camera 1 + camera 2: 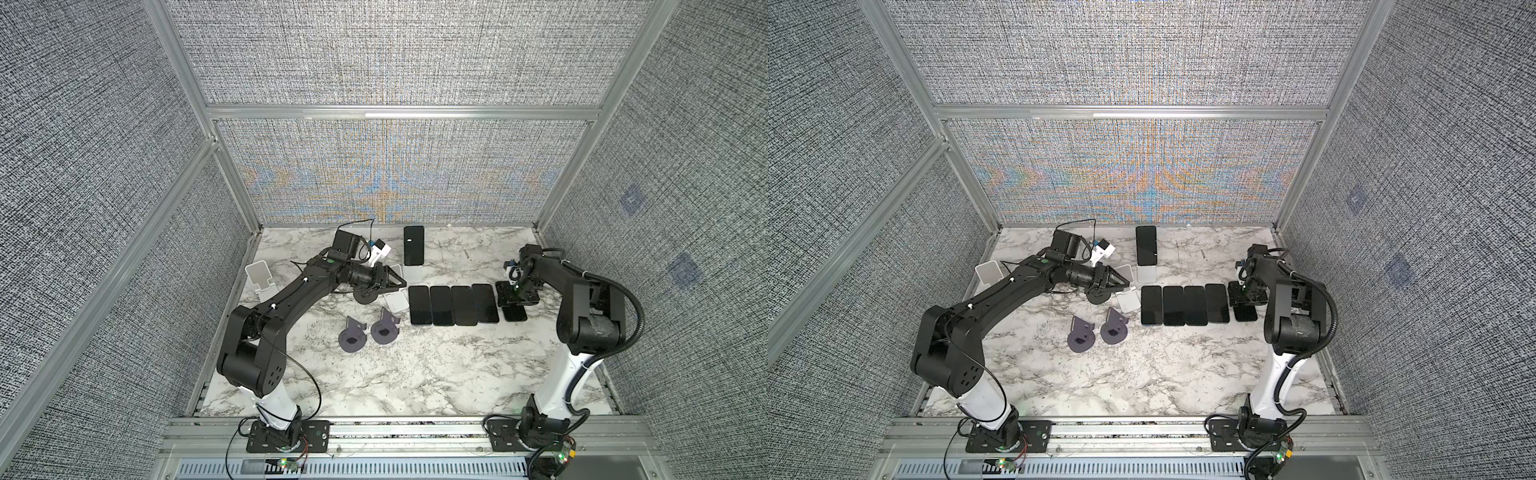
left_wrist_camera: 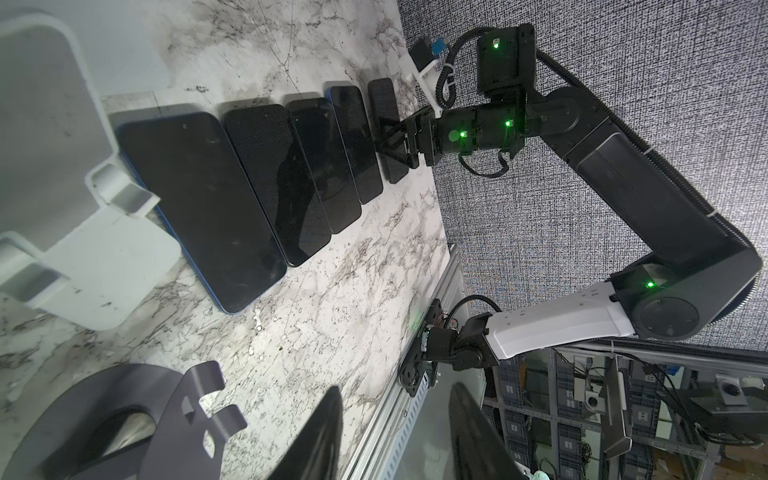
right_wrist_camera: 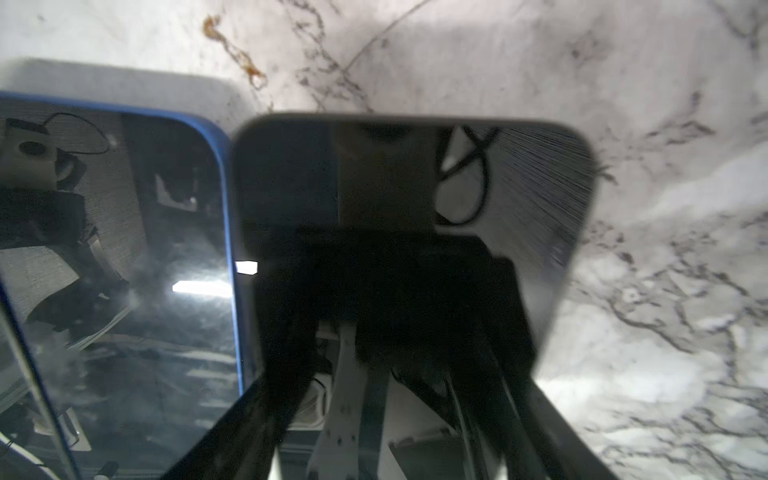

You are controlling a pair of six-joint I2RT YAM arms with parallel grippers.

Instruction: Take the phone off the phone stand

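Right gripper [image 1: 515, 297] is low over the end phone [image 3: 415, 187], a finger down each long side. Whether it is pinching the phone or has let go, I can't tell from here. That phone looks to be lying flat on the desk [image 1: 415, 374], toward the right edge. It sits just beside a row of phones [image 1: 453, 305], four of them face up and side by side.

So this looks like the set-down of a phone already freed. Next call is a clean release and a straight lift, with no dragging against its blue-edged neighbour.

Left gripper [image 1: 398, 281] hangs left of the row with its fingers apart and nothing between them, next to a small white stand [image 1: 395, 305]. Two purple stands [image 1: 368, 330] sit bare, nearer the front edge. Another white stand [image 1: 259, 276] sits bare by the left edge.

One job left, I'd say. A standing phone [image 1: 414, 245] leans on its own stand [image 1: 412, 273] near the back edge, around the middle. It wants a grip on the long sides and a pull upward.
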